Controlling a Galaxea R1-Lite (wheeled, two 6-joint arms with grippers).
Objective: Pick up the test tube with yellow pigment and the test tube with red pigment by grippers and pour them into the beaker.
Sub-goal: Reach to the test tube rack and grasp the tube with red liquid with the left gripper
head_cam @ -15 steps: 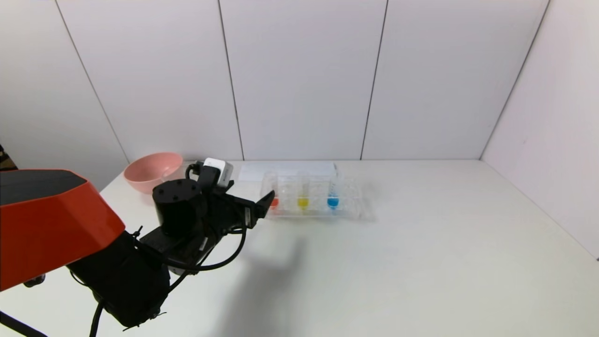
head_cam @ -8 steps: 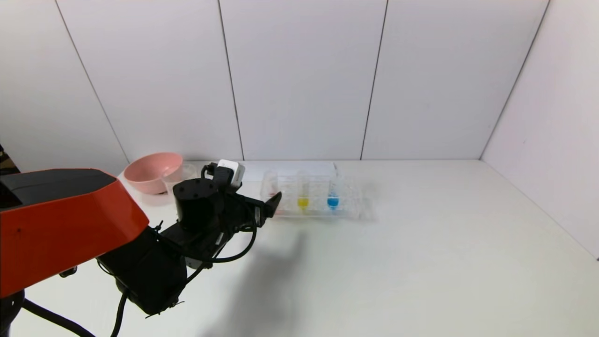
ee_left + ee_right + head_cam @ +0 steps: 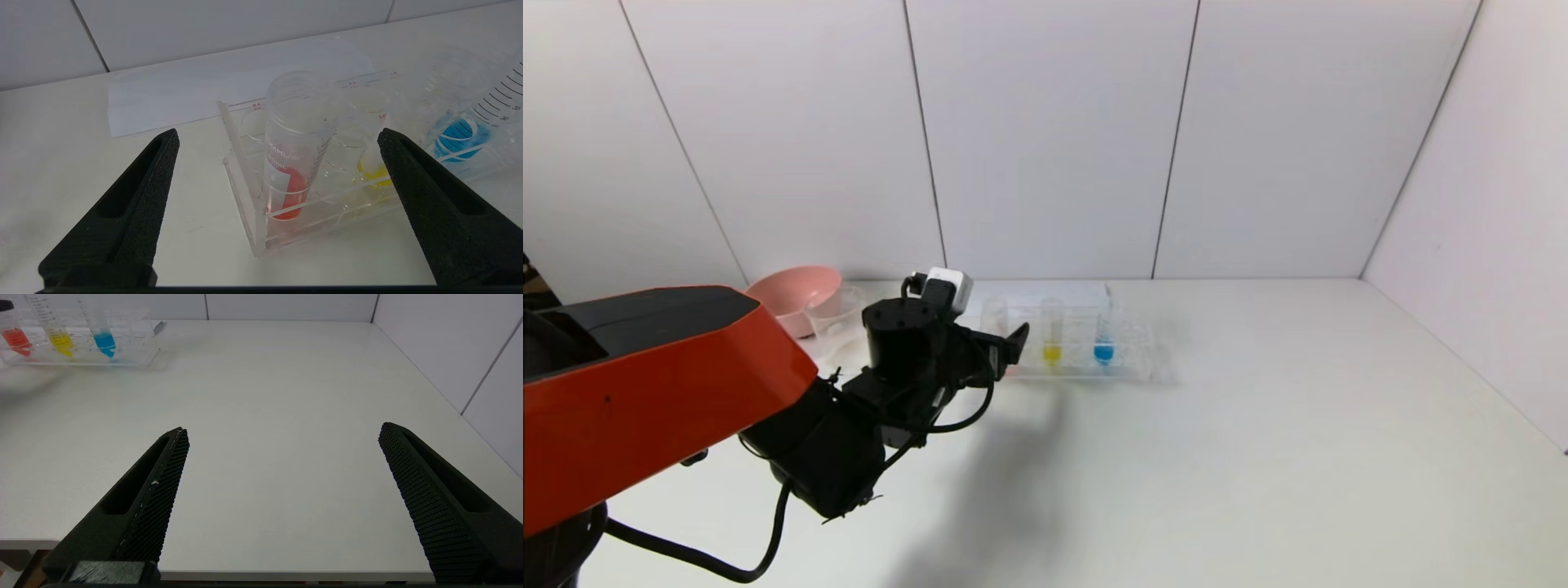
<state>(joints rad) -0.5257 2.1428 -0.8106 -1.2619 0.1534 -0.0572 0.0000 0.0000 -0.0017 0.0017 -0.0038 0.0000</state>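
We have our left claw spread wide and empty, low over the surface and just short of the near end of the clear rack. Off to the claw's left and a little behind it stand the pink bowl and the beaker, side by side, the beaker closer to us.

Straight ahead, between the two fingers though not yet reached, stands the red tube. It sits upright in the rack's end slot, its long axis vertical, so the fingers would close across it from either side. It is clear plastic with printed graduations, an open mouth, and a little red-orange liquid at the bottom.

Beyond it to the claw's right is the yellow tube, also upright, with a small pool of yellow at its tip; farther right stands the blue tube.

Our left arm is plainly the nearer one. Our right claw hangs open and empty near the surface's front edge, well apart from the rack.
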